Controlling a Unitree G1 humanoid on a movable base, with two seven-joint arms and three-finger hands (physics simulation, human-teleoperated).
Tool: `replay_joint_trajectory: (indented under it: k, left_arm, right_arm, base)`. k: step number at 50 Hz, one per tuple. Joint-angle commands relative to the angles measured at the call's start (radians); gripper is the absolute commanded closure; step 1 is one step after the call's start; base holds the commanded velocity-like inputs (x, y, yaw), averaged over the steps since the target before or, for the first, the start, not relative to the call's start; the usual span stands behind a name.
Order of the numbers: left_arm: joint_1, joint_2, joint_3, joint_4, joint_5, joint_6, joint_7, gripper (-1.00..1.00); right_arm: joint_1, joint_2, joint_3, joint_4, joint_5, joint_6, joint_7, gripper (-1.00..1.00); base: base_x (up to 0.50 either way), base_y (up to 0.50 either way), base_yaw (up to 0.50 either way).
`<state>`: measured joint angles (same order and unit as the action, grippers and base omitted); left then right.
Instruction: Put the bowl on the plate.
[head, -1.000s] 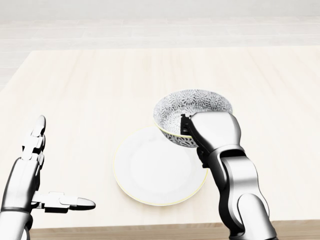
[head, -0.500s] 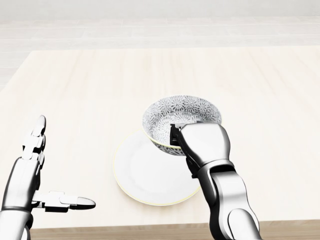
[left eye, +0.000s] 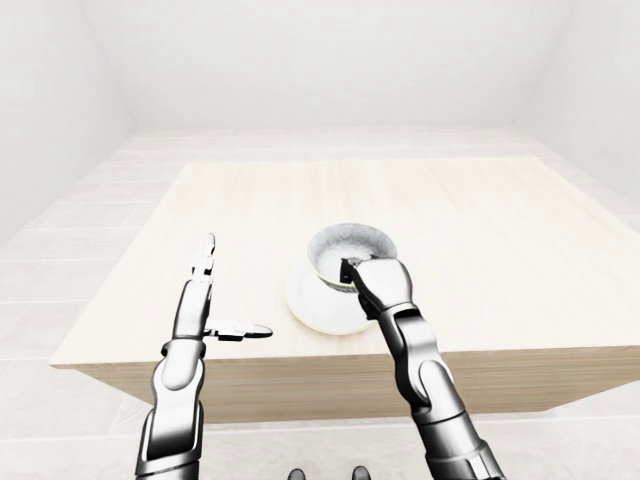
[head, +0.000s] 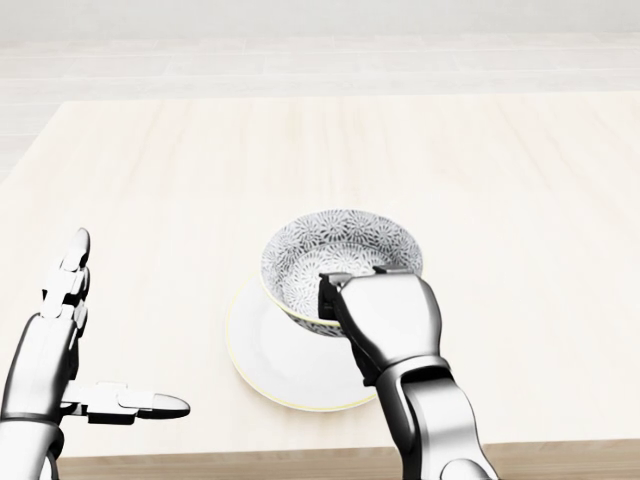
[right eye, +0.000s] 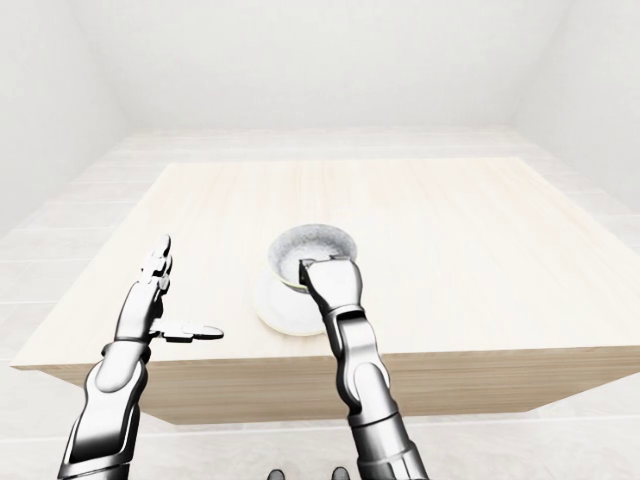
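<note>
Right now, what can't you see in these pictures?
- Head view: the bowl hides its own underside, so I cannot tell if it touches the plate.
- Head view: the right hand covers most of its own fingers and the bowl's lower rim.
- Head view: the left hand has its arm cut off by the bottom edge.
- Eye views: the bowl's pattern is too small to make out.

On the pale wooden worktop (head: 150, 180) the right robot hand (head: 385, 315) grips the lower rim of a grey-patterned bowl (head: 335, 250), fingers closed over its edge. The bowl sits over the white plate (head: 265, 365); contact is unclear. At lower left, the left robot hand (head: 60, 350) is spread wide, holding nothing.
</note>
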<state>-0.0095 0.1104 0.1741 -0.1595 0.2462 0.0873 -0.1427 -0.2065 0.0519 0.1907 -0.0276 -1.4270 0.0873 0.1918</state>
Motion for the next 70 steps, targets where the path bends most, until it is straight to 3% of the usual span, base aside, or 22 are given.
replay_joint_trajectory:
  k: [1, 70]
  left_arm:
    - [-0.005, 0.001, 0.001, 0.013, 0.0, 0.0, 0.001, -1.0]
    - [-0.003, 0.005, 0.004, 0.04, -0.006, -0.018, 0.005, -1.0]
  right_arm:
    - [0.048, 0.017, 0.03, -0.042, -0.021, 0.0, -0.047, 0.53]
    - [0.013, 0.035, 0.039, 0.111, 0.039, 0.0, -0.134, 0.58]
  base:
    - [0.0, 0.0, 0.0]
    - [0.0, 0.0, 0.0]
